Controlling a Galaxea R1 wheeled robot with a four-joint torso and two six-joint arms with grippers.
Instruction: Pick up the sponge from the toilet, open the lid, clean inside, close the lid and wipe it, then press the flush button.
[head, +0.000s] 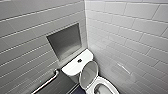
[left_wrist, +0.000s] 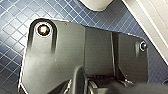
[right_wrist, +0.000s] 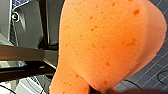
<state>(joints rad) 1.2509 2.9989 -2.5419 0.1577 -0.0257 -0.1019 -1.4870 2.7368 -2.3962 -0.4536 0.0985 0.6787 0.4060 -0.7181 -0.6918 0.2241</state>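
Observation:
The white toilet (head: 75, 67) stands in the corner of the tiled walls. Its lid (head: 88, 73) is raised, greyish inner face showing, and leans back against the cistern. In the middle of the flat cistern top sits the dark round flush button (head: 79, 60). Below the lid, part of the open bowl (head: 103, 88) shows. The orange sponge (right_wrist: 105, 42) looms large and close in the right wrist view, pinched at its narrow end where my right gripper (right_wrist: 100, 90) is shut on it. Blue tiled floor (left_wrist: 15, 22) lies under my left wrist.
A metal grab bar (head: 47, 82) runs along the left wall beside the cistern. A square recessed niche (head: 65, 41) sits in the wall above the cistern. In the left wrist view a white rounded base (left_wrist: 96, 4) and a white wall edge (left_wrist: 150, 27) border the floor.

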